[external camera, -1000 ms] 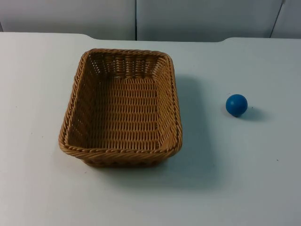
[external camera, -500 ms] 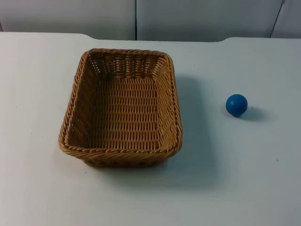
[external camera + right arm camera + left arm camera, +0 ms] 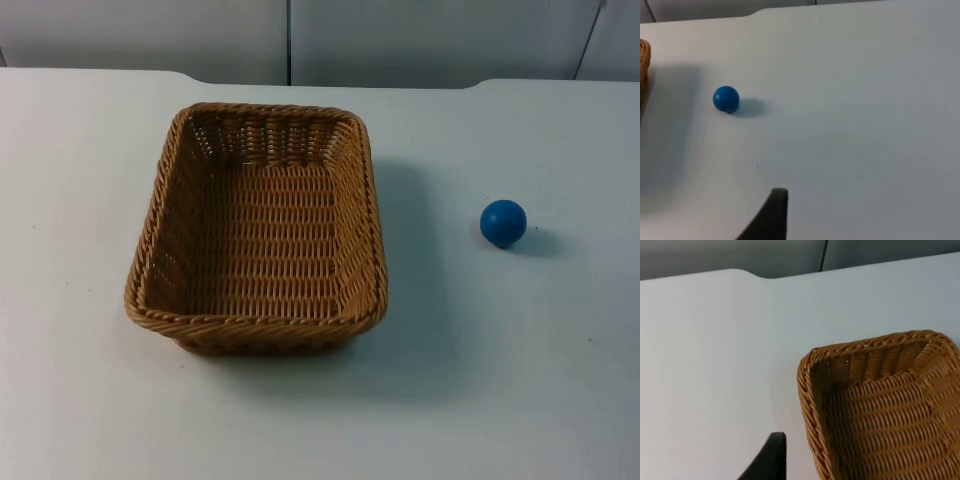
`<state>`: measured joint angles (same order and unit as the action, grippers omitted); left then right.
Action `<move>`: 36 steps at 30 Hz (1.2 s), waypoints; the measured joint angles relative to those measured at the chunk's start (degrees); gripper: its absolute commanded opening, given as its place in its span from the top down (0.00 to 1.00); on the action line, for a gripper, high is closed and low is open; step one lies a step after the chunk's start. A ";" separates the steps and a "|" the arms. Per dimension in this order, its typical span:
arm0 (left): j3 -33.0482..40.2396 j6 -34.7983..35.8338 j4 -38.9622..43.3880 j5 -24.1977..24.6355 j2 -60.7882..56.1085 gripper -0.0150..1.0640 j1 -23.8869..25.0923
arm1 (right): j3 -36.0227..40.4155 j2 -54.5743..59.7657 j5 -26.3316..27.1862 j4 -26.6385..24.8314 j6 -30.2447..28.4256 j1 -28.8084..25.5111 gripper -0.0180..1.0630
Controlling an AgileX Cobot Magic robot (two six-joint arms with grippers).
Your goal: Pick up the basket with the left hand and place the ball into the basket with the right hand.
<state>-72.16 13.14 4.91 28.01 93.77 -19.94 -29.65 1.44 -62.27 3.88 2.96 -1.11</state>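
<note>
Top view: one woven basket (image 3: 258, 228) sits left of centre on the white tabletop (image 3: 480, 400), and one blue ball (image 3: 502, 222) lies well apart to its right.

Left wrist view: the left gripper (image 3: 771, 460) hangs high above the table, to the left of the basket; its jaws cannot be told.

Right wrist view: the right gripper (image 3: 772, 215) hangs apart from the ball, jaws likewise unclear.

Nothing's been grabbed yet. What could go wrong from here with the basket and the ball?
1. The blue ball sits loose on the white table, apart from the wicker basket; a glancing touch from the right end effector could send it rolling.
2. The basket is wide; if held by one rim, it may tilt under the left end effector and spill the ball once that is inside.
</note>
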 measured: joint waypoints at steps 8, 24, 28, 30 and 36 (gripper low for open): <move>-0.35 0.49 -3.38 -3.66 10.09 0.01 0.00 | 0.00 0.00 0.00 0.00 0.00 0.00 0.02; -0.42 0.49 -6.81 -4.12 25.25 0.01 0.00 | 0.00 0.00 0.00 0.00 0.00 0.00 0.02; -0.42 1.73 -6.93 -4.46 26.25 0.01 0.00 | 0.00 0.00 0.00 0.00 0.00 0.00 0.02; -0.42 2.14 -6.93 -4.62 26.60 0.01 0.00 | 0.00 0.00 0.00 0.00 0.00 0.00 0.02; -2.56 3.32 -6.93 -4.18 28.29 0.08 0.00 | 0.00 0.00 0.00 0.00 0.00 0.00 0.02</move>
<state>-74.72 16.45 -2.01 23.83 122.06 -19.94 -29.65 1.44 -62.27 3.88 2.96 -1.11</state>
